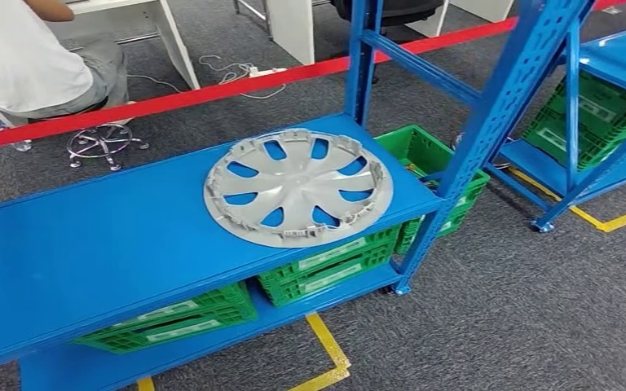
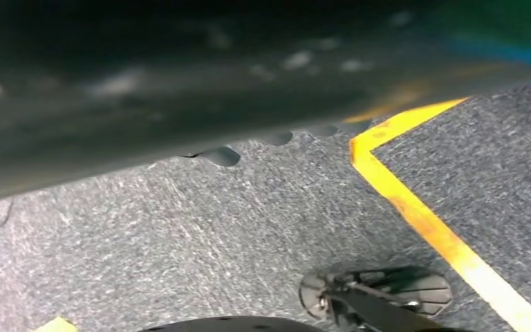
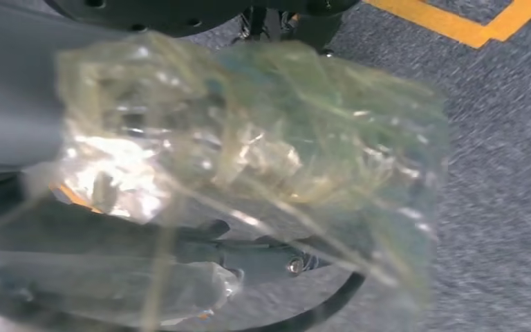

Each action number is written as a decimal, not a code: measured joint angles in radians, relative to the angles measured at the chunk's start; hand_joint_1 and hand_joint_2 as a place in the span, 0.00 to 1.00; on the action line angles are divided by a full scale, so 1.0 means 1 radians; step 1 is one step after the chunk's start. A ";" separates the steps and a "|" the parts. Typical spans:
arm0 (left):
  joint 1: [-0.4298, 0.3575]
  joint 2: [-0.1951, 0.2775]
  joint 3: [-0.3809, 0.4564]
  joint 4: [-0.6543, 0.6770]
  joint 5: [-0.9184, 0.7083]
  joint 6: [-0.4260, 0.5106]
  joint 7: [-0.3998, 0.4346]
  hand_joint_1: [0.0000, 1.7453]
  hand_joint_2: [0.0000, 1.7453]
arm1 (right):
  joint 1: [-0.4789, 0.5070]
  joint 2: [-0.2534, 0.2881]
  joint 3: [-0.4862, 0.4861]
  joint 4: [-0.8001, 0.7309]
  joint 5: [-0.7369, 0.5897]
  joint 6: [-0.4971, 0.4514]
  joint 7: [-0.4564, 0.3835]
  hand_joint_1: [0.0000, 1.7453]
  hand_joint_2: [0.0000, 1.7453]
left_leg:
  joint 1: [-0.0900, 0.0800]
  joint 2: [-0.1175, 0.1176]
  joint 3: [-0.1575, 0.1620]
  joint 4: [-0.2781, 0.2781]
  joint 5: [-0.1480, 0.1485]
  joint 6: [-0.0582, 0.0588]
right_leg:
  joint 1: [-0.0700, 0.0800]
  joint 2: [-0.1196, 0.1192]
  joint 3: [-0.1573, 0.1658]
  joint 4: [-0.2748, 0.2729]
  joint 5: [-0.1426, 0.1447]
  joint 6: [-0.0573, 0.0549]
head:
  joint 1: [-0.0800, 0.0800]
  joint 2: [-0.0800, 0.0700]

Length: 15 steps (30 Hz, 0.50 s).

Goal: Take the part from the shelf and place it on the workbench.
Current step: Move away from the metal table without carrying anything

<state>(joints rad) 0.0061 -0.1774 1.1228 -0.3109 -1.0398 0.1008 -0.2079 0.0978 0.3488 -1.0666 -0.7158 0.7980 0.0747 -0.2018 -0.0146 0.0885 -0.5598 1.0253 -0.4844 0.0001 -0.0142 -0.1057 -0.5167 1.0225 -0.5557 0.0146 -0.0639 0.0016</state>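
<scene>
Grey carpet (image 1: 538,326) is covering the floor of a big work room, with yellow tape lines (image 1: 330,346) running across it and a red strip (image 1: 212,91) stretched in the air farther back. A blue shelf (image 1: 90,244) is standing in front of the robot, and the part, a round silver wheel cover (image 1: 297,187), is lying flat on the shelf's top board, near the right end, close to the blue post (image 1: 489,122). It is round, so it has no long side to line up with. Green crates (image 1: 326,265) are sitting on the board under it, and more green crates (image 1: 595,114) are sitting on a second blue shelf to the right. A person (image 1: 33,57) is sitting on a stool at the far left. In the head view the wheel cover is sitting about in the middle, so I cannot be sure which arm is the nearer one. The wrist views are looking down at the carpet, so both arms seem to be hanging low, well below the shelf board, and the wheel cover is lying up and ahead of them. In the left wrist view something dark and blurry is covering the top part, and I cannot tell how the left fingers are lying. In the right wrist view the right hand (image 3: 249,187) looks wrapped in a clear crinkly plastic cover, and it is too blurry to tell if the fingers are wide or curled. The workbench is somewhere I cannot make out.
</scene>
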 joint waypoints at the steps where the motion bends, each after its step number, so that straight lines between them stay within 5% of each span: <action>1: -0.001 0.000 0.002 0.000 -0.002 0.000 0.000 0.00 0.00 | -0.002 0.000 -0.002 0.002 0.003 0.000 -0.001 0.00 0.00 | -0.003 -0.004 0.000 -0.005 -0.004 0.004 | 0.002 -0.012 0.007 -0.002 -0.002 0.005 | 0.000 0.000; 2: 0.000 0.000 0.003 0.000 -0.003 -0.001 0.000 0.00 0.00 | -0.005 0.000 -0.004 0.003 0.005 0.000 -0.002 0.00 0.00 | -0.002 -0.017 0.001 -0.008 -0.002 0.009 | 0.002 -0.023 0.013 -0.005 -0.004 0.010 | 0.001 0.000; 4: 0.004 -0.001 0.006 0.000 -0.005 -0.001 0.000 0.00 0.00 | -0.009 -0.001 -0.007 0.005 0.009 0.000 -0.004 0.00 0.00 | 0.004 -0.041 0.005 -0.017 0.005 0.021 | 0.001 0.006 0.011 0.015 -0.024 0.018 | 0.005 0.000; 7: 0.001 -0.001 0.008 0.000 -0.007 -0.002 0.001 0.00 0.00 | -0.009 -0.003 -0.014 0.008 0.017 -0.001 -0.008 0.00 0.00 | 0.010 -0.081 0.008 -0.022 0.008 0.032 | -0.003 0.091 -0.076 0.187 -0.107 0.024 | 0.012 0.000; 9: 0.000 -0.002 0.009 0.000 -0.008 -0.002 0.001 0.00 0.00 | -0.009 -0.003 -0.020 0.012 0.021 -0.001 -0.009 0.00 0.00 | 0.009 -0.111 0.010 -0.021 0.006 0.033 | -0.003 0.103 -0.133 0.276 -0.122 0.024 | 0.013 0.000; 11: 0.000 -0.002 0.010 0.000 -0.009 -0.003 0.001 0.00 0.00 | -0.010 -0.003 -0.024 0.014 0.026 -0.001 -0.011 0.00 0.00 | 0.008 -0.142 0.017 -0.021 0.003 0.031 | -0.003 0.109 -0.122 0.218 -0.057 0.021 | 0.013 0.000; 13: -0.001 -0.003 0.011 0.000 -0.010 -0.004 0.001 0.00 0.00 | -0.011 -0.003 -0.027 0.016 0.032 -0.001 -0.013 0.00 0.00 | 0.008 -0.169 0.023 -0.018 -0.003 0.024 | -0.006 0.147 -0.069 0.081 0.018 0.016 | 0.014 0.000; 15: -0.002 -0.002 0.011 0.001 -0.011 -0.004 0.001 0.00 0.00 | -0.012 -0.004 -0.030 0.018 0.036 -0.001 -0.015 0.00 0.00 | 0.009 -0.192 0.020 -0.015 -0.006 0.013 | -0.008 0.178 -0.033 0.011 0.037 0.010 | 0.014 0.000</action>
<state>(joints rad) 0.0039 -0.1798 1.1336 -0.3102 -1.0509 0.0966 -0.2071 0.0856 0.3450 -1.0970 -0.6974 0.8339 0.0734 -0.2170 -0.0053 -0.1034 -0.5401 1.0100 -0.4901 0.0130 -0.0217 0.0727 -0.5502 1.0332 -0.5191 0.0245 -0.0499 0.0016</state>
